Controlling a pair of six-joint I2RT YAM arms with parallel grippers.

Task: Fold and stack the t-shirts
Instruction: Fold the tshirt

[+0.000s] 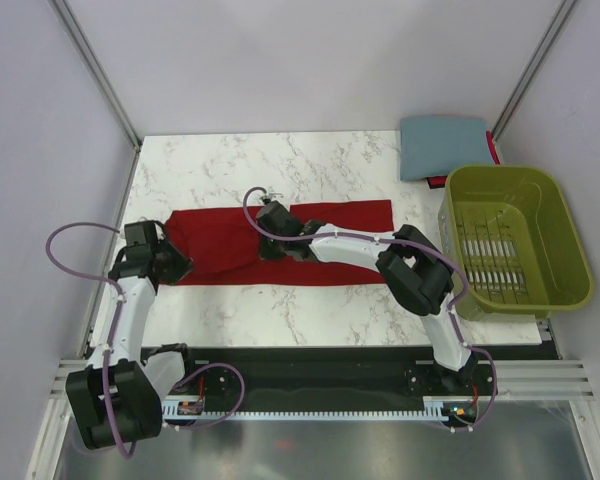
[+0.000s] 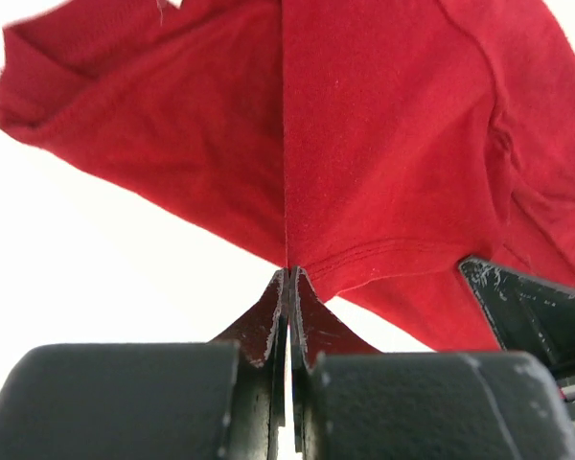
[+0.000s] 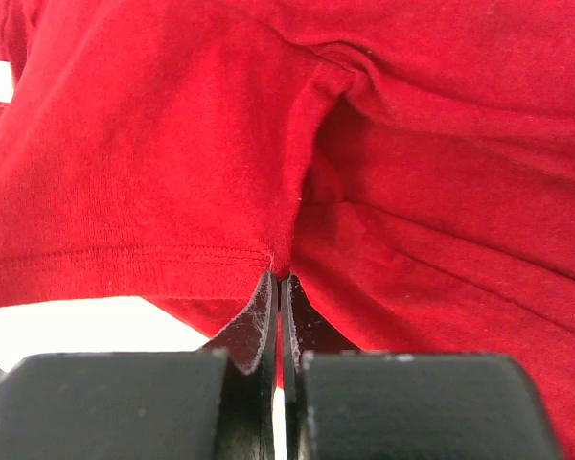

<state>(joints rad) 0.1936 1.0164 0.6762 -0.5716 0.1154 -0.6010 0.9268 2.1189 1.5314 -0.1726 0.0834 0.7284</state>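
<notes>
left gripper (image 2: pixel 289 273): squeezed tight on the left edge of the red t-shirt (image 1: pixel 345 225) | red t-shirt: lying long across the worktop (image 1: pixel 280 165) | right gripper (image 3: pixel 276 278): pinching its hem near the middle | blue-grey t-shirt (image 1: pixel 442 145): folded, far right corner, behind the green basket (image 1: pixel 572 250)
</notes>
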